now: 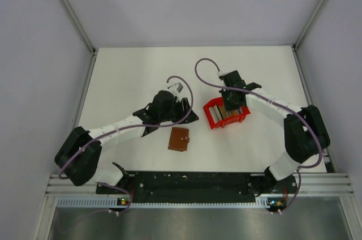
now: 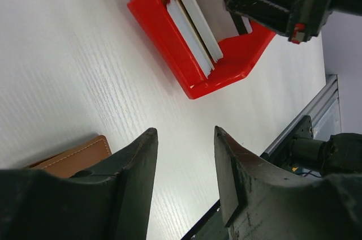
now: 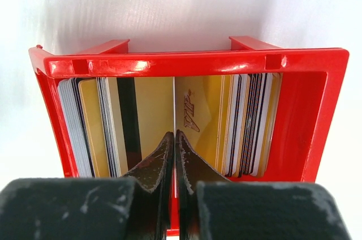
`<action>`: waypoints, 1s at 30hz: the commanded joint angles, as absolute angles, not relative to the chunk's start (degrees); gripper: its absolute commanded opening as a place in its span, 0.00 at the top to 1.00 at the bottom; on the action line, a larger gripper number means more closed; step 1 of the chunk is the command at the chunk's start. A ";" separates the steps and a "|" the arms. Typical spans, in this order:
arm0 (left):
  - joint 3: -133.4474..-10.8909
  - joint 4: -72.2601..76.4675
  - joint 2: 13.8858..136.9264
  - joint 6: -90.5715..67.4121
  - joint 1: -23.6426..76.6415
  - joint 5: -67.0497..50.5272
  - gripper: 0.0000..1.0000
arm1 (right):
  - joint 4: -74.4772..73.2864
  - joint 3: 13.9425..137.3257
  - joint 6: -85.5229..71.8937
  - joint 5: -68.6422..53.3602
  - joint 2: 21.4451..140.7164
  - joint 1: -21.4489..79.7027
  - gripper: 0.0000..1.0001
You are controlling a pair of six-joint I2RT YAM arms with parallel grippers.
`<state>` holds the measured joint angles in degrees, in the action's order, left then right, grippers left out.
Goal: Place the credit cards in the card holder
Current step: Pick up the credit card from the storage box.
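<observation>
Step in hand: extraction of 1 card from the supply. The right gripper point(image 3: 173, 135) stands inside the red open plastic box point(image 3: 192, 61), its jaws pressed together on a single card point(image 3: 173, 98) seen edge-on among the upright thin plastic credit cards point(image 3: 249, 121). The left gripper point(image 2: 184, 132) hovers over the white table point(image 1: 130, 76) with jaws apart and nothing between them. The small brown leather-like folding card holder point(image 1: 179, 138) lies flat, apparently folded shut, at 7 o'clock from the box in the top view, well apart from it. The next move likely calls for a straight lift clear of the neighbouring cards, then transfer toward 7 o'clock; the left gripper would probably need to open or steady the holder
</observation>
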<state>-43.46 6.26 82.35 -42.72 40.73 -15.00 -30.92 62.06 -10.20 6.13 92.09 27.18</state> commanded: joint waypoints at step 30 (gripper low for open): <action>-40.26 -16.95 59.78 -44.03 41.04 13.87 0.29 | -29.36 59.69 -25.83 -3.43 74.71 38.22 1.00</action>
